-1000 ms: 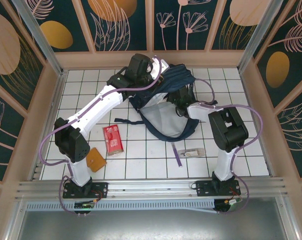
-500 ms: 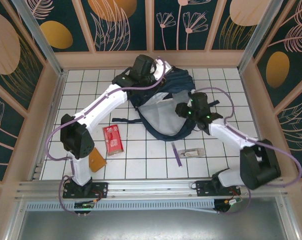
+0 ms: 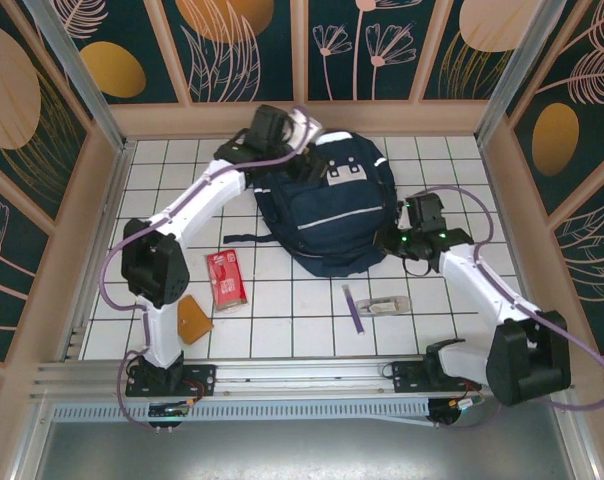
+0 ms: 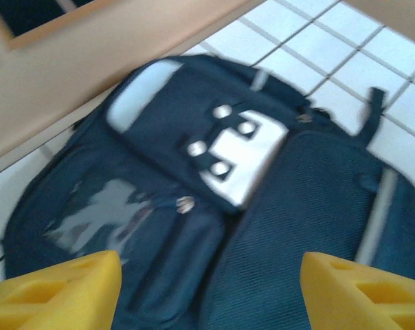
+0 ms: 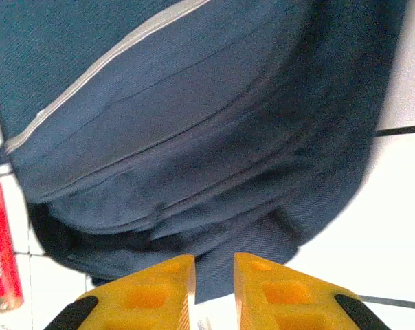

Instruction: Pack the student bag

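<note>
The student bag lies flat on the white tiled table, front face up, closed, its top end toward the far wall; its light grey patch sits at that far end and 1 pale stripe runs across its middle; a dark strap trails out from its left side onto the tiles. The left gripper hangs over the bag's far-left corner, its 2 yellow fingers spread wide with nothing between them (its wrist view is blurred, though the patch and its studs can be made out below). The right gripper is at the bag's near-right edge, low over the tiles; its 2 fingers stand close together with a slim gap, the bag's dark hem reaching right up to their tips, and I cannot tell whether any fabric is nipped there. Off the bag's near-left side, apart from it, lies a red packet, and farther out the same way a flat orange-brown piece beside the left arm; on the bag's near side, toward the right, a purple pen lies just beside a small pale object, both clear of the bag.
</note>
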You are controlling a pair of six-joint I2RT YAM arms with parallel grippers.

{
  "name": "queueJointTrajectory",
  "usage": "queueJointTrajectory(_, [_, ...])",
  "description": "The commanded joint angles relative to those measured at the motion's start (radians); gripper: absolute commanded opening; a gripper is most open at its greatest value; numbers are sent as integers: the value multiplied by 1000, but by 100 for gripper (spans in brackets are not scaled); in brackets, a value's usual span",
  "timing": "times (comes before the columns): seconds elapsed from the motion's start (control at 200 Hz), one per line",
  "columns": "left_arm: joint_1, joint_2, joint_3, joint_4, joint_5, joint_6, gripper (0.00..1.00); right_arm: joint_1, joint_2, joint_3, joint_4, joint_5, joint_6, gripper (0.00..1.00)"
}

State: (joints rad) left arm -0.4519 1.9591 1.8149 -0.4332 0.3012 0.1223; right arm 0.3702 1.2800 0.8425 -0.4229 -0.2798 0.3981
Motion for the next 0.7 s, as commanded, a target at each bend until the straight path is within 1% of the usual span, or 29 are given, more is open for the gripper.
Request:
queueJointTrajectory(0.0, [16, 69, -42, 26, -20, 30, 67, 107, 87, 41, 57, -76, 17, 22])
queueJointTrajectory(0.06, [16, 125, -39, 69, -12, 81, 66, 125, 147, 44, 86, -43, 29, 21])
queueJointTrajectory(0.09, [16, 144, -48, 103, -26, 98, 65, 123, 170, 43, 101, -16, 27, 20])
queueJointTrajectory(0.205, [16, 206, -100, 249, -97, 87, 64, 80, 241, 52, 157, 137, 4, 19])
queueJointTrajectory(0.275, [15, 264, -84, 245, -133, 50, 62, 28, 273, 63, 197, 181, -14, 18])
queueJointTrajectory(0.36, [12, 294, -102, 207, -171, 13, 58, -54, 306, 72, 249, 183, -20, 16])
queueJointTrajectory(0.405, [8, 279, -143, 196, -171, 6, 58, -93, 322, 74, 281, 194, -28, 14])
queueJointTrajectory(0.43, [5, 261, -175, 195, -163, 9, 58, -111, 332, 75, 300, 196, -39, 11])
queueJointTrajectory(0.48, [-2, 218, -246, 190, -125, 35, 58, -143, 364, 85, 341, 181, -58, 5])
queueJointTrajectory(0.505, [-6, 193, -285, 186, -105, 49, 58, -154, 385, 101, 351, 157, -67, 4])
queueJointTrajectory(0.54, [-13, 154, -339, 179, -82, 78, 58, -164, 427, 132, 356, 135, -77, 4])
queueJointTrajectory(0.626, [-32, 59, -469, 174, -63, 136, 57, -167, 507, 209, 359, 133, -88, 6])
queueJointTrajectory(0.696, [-46, -4, -548, 157, -19, 183, 56, -170, 557, 262, 378, 134, -86, 7])
